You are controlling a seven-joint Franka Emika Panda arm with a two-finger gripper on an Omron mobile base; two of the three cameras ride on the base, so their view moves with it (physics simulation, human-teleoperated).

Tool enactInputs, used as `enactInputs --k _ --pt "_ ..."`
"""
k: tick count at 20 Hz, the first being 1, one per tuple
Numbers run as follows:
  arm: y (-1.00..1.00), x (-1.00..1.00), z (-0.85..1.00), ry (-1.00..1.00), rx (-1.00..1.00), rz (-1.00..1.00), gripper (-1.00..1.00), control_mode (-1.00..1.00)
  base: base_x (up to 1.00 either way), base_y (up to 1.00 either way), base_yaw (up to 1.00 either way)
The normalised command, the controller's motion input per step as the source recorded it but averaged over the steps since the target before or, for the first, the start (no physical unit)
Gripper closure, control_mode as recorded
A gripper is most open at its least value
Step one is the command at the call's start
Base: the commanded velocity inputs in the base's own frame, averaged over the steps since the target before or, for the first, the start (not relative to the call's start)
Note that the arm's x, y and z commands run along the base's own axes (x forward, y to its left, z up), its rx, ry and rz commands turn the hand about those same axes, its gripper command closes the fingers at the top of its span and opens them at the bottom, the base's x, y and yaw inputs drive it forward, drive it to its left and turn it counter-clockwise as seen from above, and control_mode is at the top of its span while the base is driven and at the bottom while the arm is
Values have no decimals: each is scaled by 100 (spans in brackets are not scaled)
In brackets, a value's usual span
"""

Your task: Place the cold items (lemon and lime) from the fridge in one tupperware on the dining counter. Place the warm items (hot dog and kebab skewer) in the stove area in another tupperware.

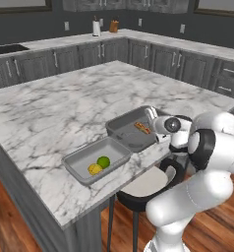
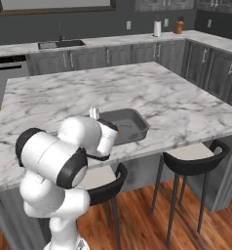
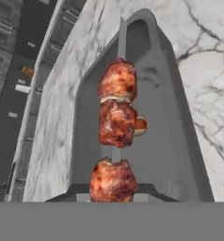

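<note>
Both tupperware trays sit close to the island counter's (image 1: 50,108) near edge, above the stools (image 2: 196,161), with broad bare marble behind them. The nearer-left tray (image 1: 82,165) holds the lemon (image 1: 95,169) and lime (image 1: 103,161). The gripper (image 1: 151,117) is clamped on the kebab skewer (image 3: 117,123), held over the other tray (image 3: 180,141), where the hot dog (image 1: 141,128) lies

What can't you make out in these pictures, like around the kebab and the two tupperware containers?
- Gripper fingertips: hand view, cut off by the bottom edge; the kebab skewer hangs over the tupperware, grip point unseen.
- Hot dog: hand view, mostly hidden behind the kebab.
- Second tupperware with lemon and lime: right base view, blocked by the arm.
- Kebab in the gripper: left base view, hard to make out.
</note>
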Motion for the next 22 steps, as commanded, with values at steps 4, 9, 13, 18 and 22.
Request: enactInputs --k 4,9,13,18,22 --pt "-22 69 63 0 -36 48 100 -100 0 0 0" --pt "4 76 24 16 -43 39 100 -100 0 0 0" --pt "25 89 -17 51 -52 19 100 -100 0 0 0" --pt "4 76 -5 28 -22 7 100 -100 0 0 0" --pt "-1 68 17 3 -7 2 -100 -100 0 0 0"
